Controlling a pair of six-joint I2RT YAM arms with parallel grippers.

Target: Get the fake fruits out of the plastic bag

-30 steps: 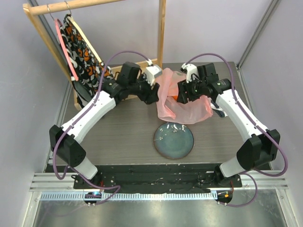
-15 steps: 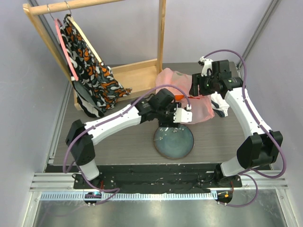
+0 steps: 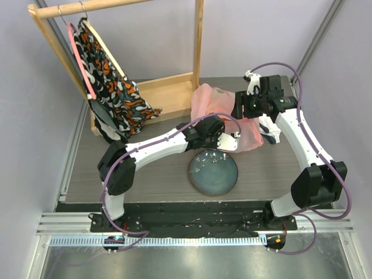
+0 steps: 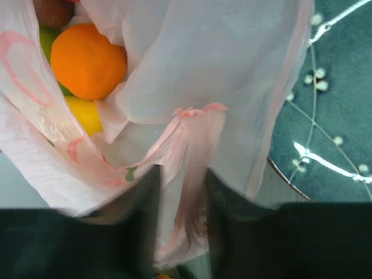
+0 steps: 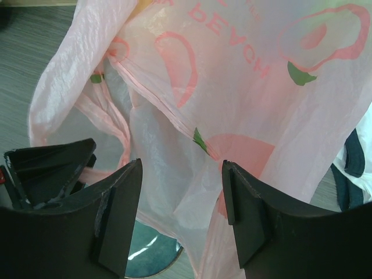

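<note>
Left wrist view: blurred left gripper (image 4: 179, 192) straddles a fold of the plastic bag (image 4: 203, 70) beside the plate (image 4: 325, 116), perhaps clamped, I cannot tell; an orange (image 4: 87, 61) peeks inside. The right gripper (image 5: 181, 174) gapes.

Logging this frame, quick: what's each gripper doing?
Left gripper: translucent pink plastic bag between its jaws; grip cannot be told.
Right gripper: open.

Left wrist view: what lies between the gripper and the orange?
Crumpled pink bag lies between left gripper and orange, shown in the left wrist view.
</note>
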